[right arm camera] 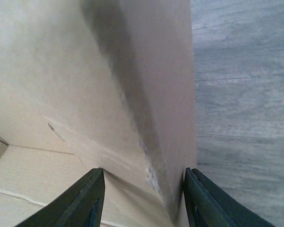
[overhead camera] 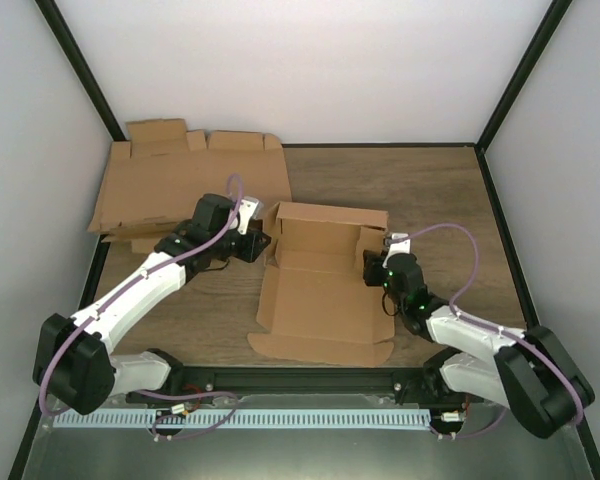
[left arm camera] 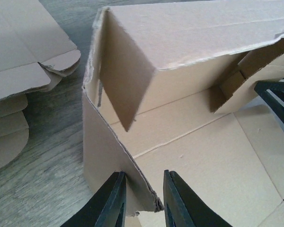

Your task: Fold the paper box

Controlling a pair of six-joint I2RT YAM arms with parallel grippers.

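The paper box [overhead camera: 320, 295] lies in the middle of the table, its back wall and both side walls raised and its front panel flat. My left gripper [overhead camera: 265, 245] is at the box's left wall. In the left wrist view that gripper [left arm camera: 143, 177] is partly open astride the slanted near end of this wall [left arm camera: 109, 151]. My right gripper [overhead camera: 371, 265] is at the right wall. In the right wrist view it [right arm camera: 144, 171] stands open astride that wall [right arm camera: 165, 94], one finger [right arm camera: 199, 198] against the outer face and the other inside the box, apart from the wall.
A pile of flat brown cardboard blanks [overhead camera: 170, 185] lies at the back left, also seen in the left wrist view [left arm camera: 19, 52]. Bare wooden table [overhead camera: 430, 190] lies right of the box. White walls with black posts enclose the table.
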